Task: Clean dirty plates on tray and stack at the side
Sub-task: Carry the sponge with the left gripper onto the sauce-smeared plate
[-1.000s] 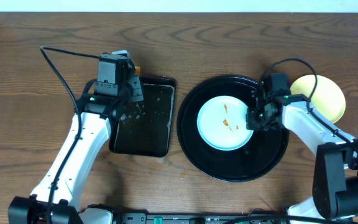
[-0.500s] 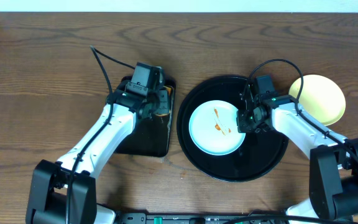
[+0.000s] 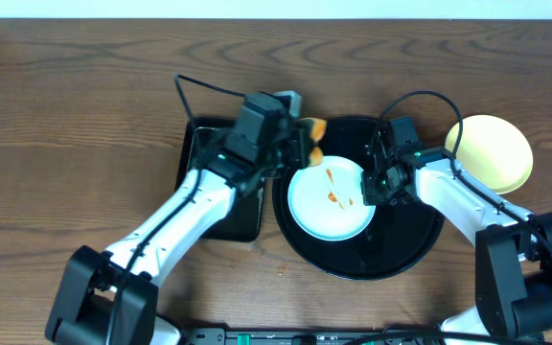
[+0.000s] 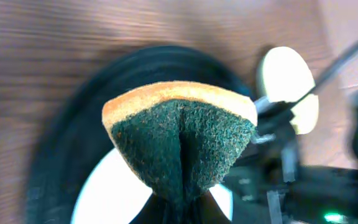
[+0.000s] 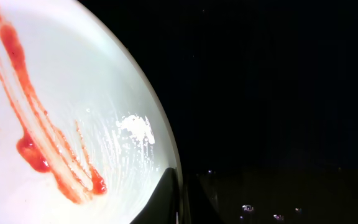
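Observation:
A pale mint-blue plate (image 3: 329, 199) with orange-red sauce streaks (image 3: 335, 189) lies on the large round black tray (image 3: 401, 244). My right gripper (image 3: 369, 188) is shut on the plate's right rim; in the right wrist view the rim (image 5: 166, 149) runs between my fingers (image 5: 166, 199), sauce (image 5: 33, 149) to the left. My left gripper (image 3: 300, 144) is shut on a green-and-orange sponge (image 4: 182, 134), held above the tray's upper left edge (image 4: 73, 143), over the plate (image 4: 114, 196). A pale yellow plate (image 3: 492, 151) lies on the table right of the tray.
A rectangular black tray (image 3: 204, 187) sits left of the round tray, partly under my left arm. Wood table all around. Right arm's cable (image 3: 420, 101) loops above the round tray.
My left gripper moved right from the rectangular tray with the sponge and now hangs over the round tray's left edge. The mint-blue plate shifted slightly left in my right gripper.

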Robot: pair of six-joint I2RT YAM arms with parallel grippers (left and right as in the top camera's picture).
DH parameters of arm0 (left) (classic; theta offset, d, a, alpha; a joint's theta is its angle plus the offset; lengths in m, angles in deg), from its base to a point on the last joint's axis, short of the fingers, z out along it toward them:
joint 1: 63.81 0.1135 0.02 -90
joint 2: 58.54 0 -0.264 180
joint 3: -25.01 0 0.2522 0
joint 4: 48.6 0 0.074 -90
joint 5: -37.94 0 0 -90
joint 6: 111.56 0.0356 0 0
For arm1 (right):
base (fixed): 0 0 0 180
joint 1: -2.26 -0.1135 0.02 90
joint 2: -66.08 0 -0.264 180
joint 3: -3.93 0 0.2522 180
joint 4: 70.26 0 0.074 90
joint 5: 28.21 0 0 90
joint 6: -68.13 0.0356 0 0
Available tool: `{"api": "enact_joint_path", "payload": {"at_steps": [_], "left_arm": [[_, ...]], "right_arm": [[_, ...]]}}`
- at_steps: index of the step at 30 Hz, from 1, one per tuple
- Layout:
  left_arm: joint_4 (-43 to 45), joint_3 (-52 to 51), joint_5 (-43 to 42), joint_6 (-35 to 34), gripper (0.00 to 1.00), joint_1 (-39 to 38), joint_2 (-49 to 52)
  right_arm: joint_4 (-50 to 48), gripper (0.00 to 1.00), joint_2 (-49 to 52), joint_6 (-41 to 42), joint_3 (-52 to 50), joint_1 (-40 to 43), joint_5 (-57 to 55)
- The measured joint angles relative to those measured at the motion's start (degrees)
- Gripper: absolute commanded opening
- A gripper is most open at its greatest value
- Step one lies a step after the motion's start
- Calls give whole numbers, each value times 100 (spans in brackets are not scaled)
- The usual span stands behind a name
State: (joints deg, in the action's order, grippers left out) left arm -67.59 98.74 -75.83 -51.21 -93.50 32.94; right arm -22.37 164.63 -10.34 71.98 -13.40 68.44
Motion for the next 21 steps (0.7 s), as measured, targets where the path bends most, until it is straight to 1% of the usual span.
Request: {"api": "enact_joint_path", "payload": {"at_steps": [4, 8, 13, 19, 21], "left_arm": [[256, 0, -68, -693, 7, -286, 326], [649, 0, -350, -1346, 8, -492, 935], [1137, -7, -892, -1779, 7, -734, 1550], [1156, -7, -1298, -2267, 8, -885, 1996], [1167, -7, -1357, -2326, 7, -883, 2055]], "right_arm": [[-2, 1, 0, 0, 0, 0, 0], [0, 1, 0, 0, 0, 0, 0], [2, 1, 0, 0, 0, 0, 0], [2, 1, 0, 0, 0, 0, 0], [2, 1, 0, 0, 0, 0, 0]]}}
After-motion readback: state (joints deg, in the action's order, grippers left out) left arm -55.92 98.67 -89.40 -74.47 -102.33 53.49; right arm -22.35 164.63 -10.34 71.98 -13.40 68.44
